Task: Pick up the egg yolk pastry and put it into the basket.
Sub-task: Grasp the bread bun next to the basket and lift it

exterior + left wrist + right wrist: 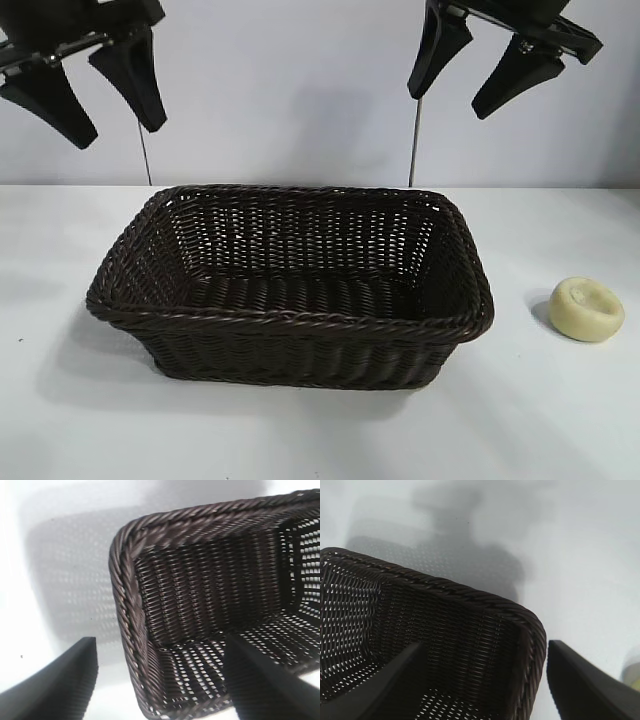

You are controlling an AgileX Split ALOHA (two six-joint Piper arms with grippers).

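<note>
Pastry status: the egg yolk pastry (586, 309) sits on the white table (300, 440), outside the basket (290, 318), apart from its short wall on the right arm's side. Not yet picked; the basket's inside looks bare in all three views.

Right gripper (491, 70): raised, fingers spread, nothing between them. The pastry lies below it and out toward the table's outer edge; the basket's near corner lies below it on the other side. In the right wrist view only a pale sliver shows past one finger, probably the pastry, too little to be sure.

Left gripper (85, 87): raised above the basket's opposite end, fingers spread and empty. The pastry is well away from it, across the whole basket. The right arm is the likelier one to take it.

Handling, judged by look: small, light, matte puck, so slip is unlikely. Baked pastry of this kind would be soft and crumbly, and the dimpled top looks weakest. Suggest closing across the round side wall, fingers low, with gentle pressure only. The rim is tall, so lift clear before crossing, and let go low over the basket floor.
</note>
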